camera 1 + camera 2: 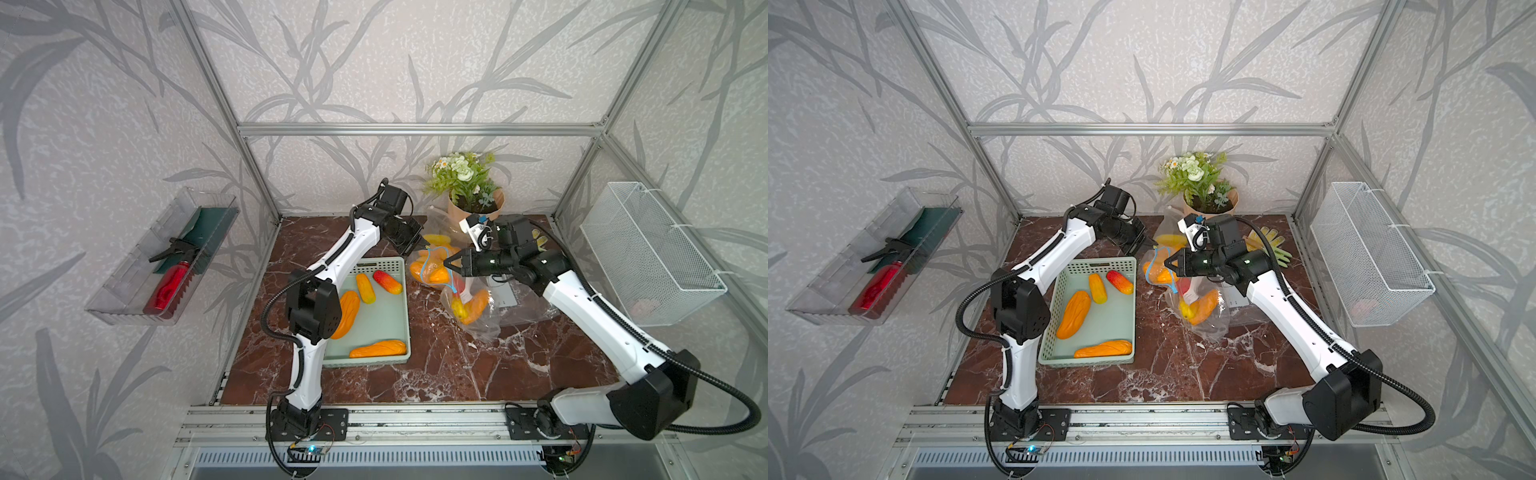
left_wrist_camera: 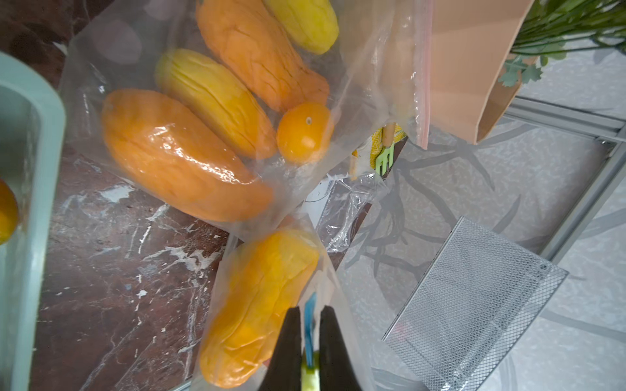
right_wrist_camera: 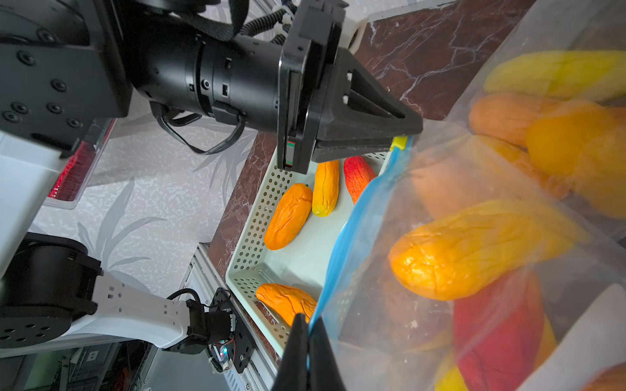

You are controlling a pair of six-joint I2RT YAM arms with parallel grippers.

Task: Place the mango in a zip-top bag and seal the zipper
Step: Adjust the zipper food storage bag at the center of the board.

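Now left jaws, right jaws clamped on one zipper (image 3: 345,237); four mangoes (image 1: 348,313) — one basket (image 1: 374,360).

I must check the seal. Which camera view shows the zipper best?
The right wrist view: the zipper runs long and close across it. The left wrist view shows only a short piece; both top views, a thin blue line.

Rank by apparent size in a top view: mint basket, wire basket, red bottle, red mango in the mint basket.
1. Wire basket; hangs higher up, likely nearer the camera, so its lead is unsure.
2. Mint basket, partly behind the left arm.
3. Red bottle.
4. Red mango.
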